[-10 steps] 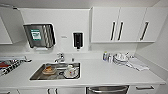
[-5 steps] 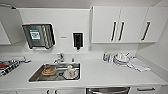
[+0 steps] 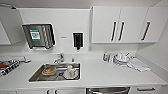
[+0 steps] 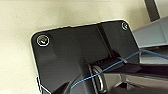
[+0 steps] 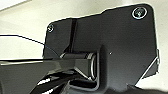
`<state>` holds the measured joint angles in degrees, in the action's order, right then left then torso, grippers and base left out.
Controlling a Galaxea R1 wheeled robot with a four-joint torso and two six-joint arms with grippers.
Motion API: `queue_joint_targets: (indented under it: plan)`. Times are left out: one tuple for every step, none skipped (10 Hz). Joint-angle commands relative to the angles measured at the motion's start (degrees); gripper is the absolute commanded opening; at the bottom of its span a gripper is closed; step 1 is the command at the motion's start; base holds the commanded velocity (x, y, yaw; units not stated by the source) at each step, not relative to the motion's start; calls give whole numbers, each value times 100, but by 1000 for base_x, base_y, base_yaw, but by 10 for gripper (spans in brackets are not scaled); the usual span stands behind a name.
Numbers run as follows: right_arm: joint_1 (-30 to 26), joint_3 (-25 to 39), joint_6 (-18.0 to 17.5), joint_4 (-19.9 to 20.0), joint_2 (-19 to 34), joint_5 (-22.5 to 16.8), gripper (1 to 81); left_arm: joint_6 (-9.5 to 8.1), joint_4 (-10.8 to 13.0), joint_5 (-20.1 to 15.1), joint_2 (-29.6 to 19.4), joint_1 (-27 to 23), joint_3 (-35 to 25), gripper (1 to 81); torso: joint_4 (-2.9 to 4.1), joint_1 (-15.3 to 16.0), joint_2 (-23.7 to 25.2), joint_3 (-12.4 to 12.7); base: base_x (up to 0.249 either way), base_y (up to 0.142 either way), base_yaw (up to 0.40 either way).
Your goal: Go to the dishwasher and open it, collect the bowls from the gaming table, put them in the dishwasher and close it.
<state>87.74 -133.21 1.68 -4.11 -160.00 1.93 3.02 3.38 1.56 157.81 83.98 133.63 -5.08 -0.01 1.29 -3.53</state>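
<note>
The white counter (image 3: 100, 75) has an open stretch between the sink (image 3: 56, 72) and the stack of white dishes (image 3: 121, 59) at far right. The sink basin holds dishes, so little room remains inside it. A faucet (image 3: 60, 58) stands at its far edge. A small bottle (image 3: 105, 57) sits just left of the stack; a cloth (image 3: 138, 64) lies right of it. Wall cabinets (image 3: 120, 25) overhang the right side. The dishwasher (image 3: 108, 90) front sits under the counter's near edge, nothing before it.
</note>
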Motion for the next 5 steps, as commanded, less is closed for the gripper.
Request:
queue_joint_targets:
  plan:
    - [-313, 620, -28, 15, 448, -316, 811, 14, -12, -45, -986, -290, -1319, 811, 0, 1, 0, 0, 0, 0, 0]
    - [-374, 997, -54, 50, 702, -324, 811, 14, 23, 309, -1294, -290, -1689, 811, 0, 1, 0, 0, 0, 0, 0]
    - [-436, 1419, -150, 181, 1027, -324, 811, 14, 31, 371, -1523, -290, -1954, 811, 0, 1, 0, 0, 0, 0, 0]
    - [-506, 1902, -203, 288, 1405, -360, 811, 14, 14, 441, -1707, -290, -2112, 811, 0, 1, 0, 0, 0, 0, 0]
    - [-550, 2501, -203, 288, 1854, -333, 811, 14, 5, 565, -1901, -290, -2297, 811, 0, 369, 573, 0, 0, 0, 0]
